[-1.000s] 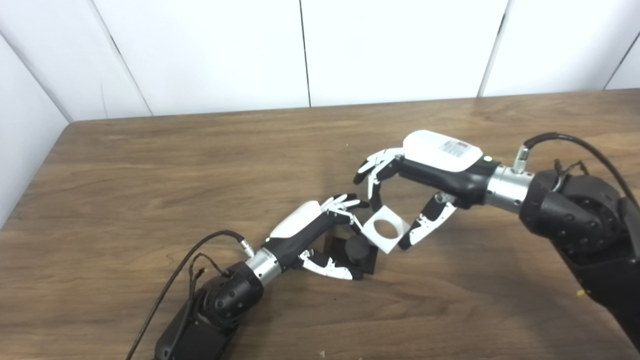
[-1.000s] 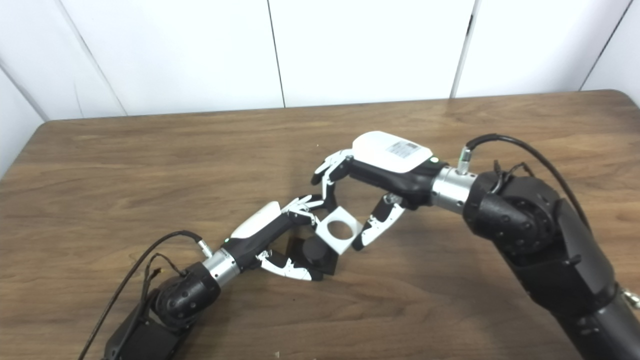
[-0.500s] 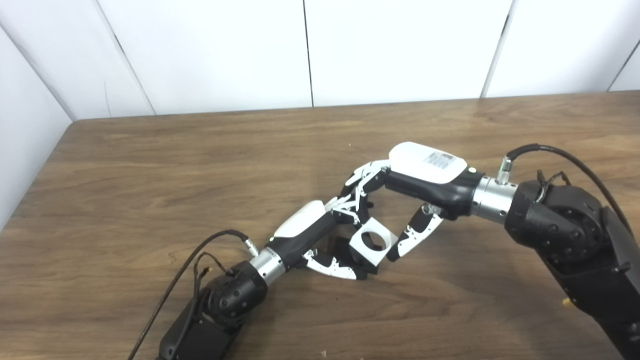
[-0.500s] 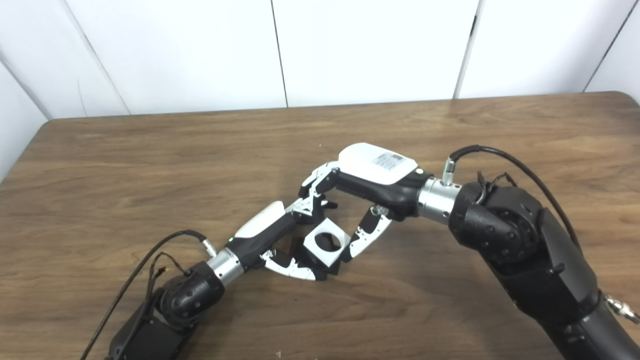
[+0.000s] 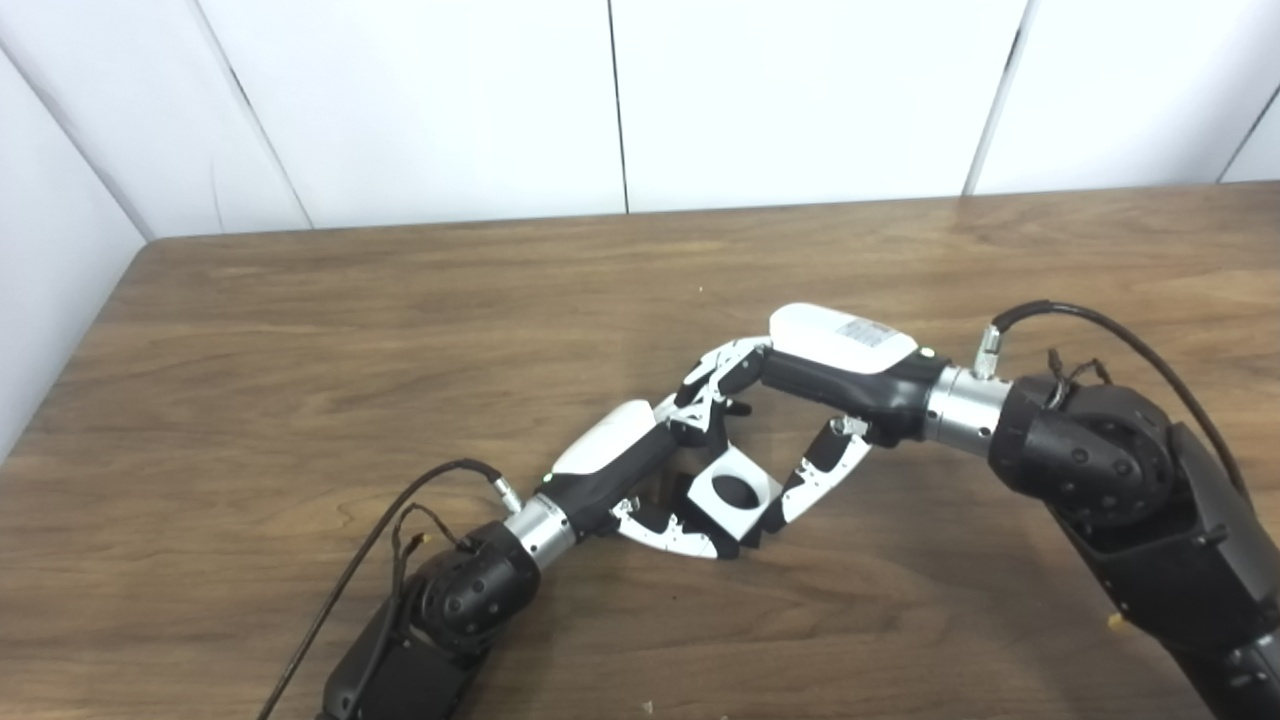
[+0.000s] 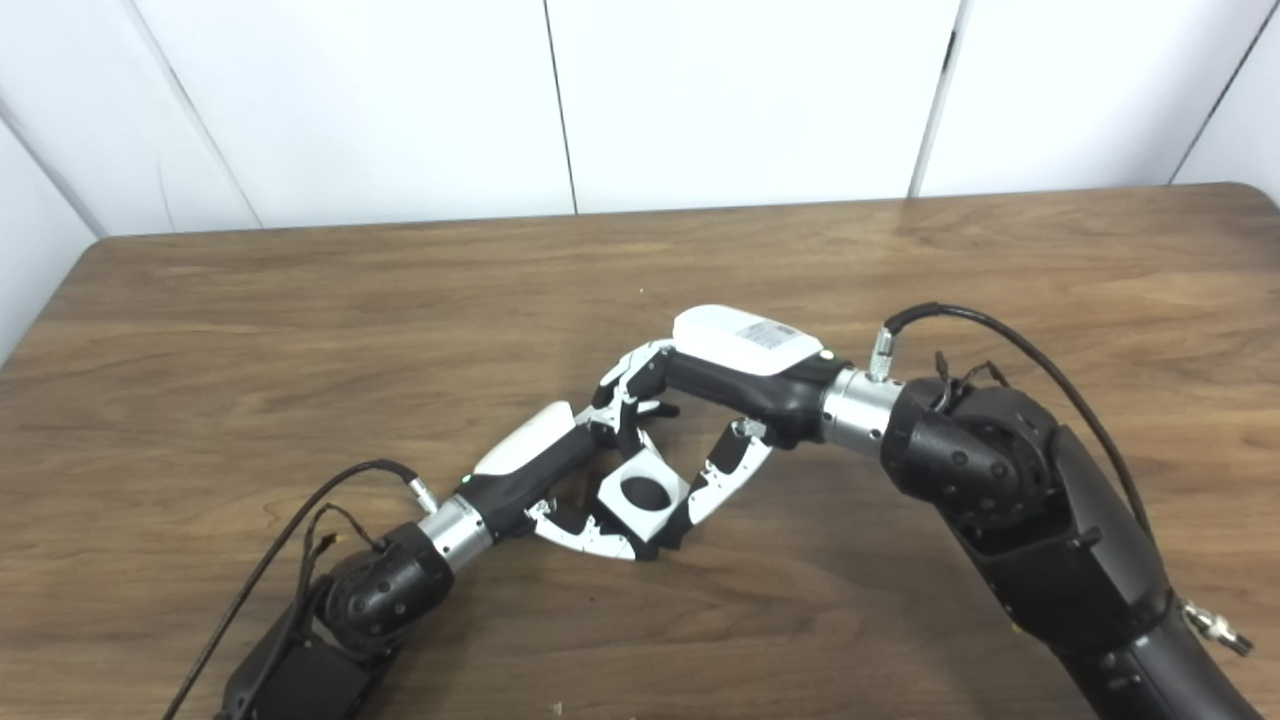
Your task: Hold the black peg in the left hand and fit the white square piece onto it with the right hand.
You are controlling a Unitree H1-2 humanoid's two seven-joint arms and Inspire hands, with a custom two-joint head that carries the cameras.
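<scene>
Near table (image 5: 300,330) centre: white square piece (image 5: 735,492) pinched between fingers and thumb of right hand (image 5: 800,400), entering from 3 o'clock. Black peg (image 6: 642,493) visible through the piece's hole, clasped from 8 o'clock by left hand (image 5: 640,470), fingers curled around its base.

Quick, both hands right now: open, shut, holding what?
Left hand: shut on the black peg.
Right hand: shut on the white square piece.
</scene>
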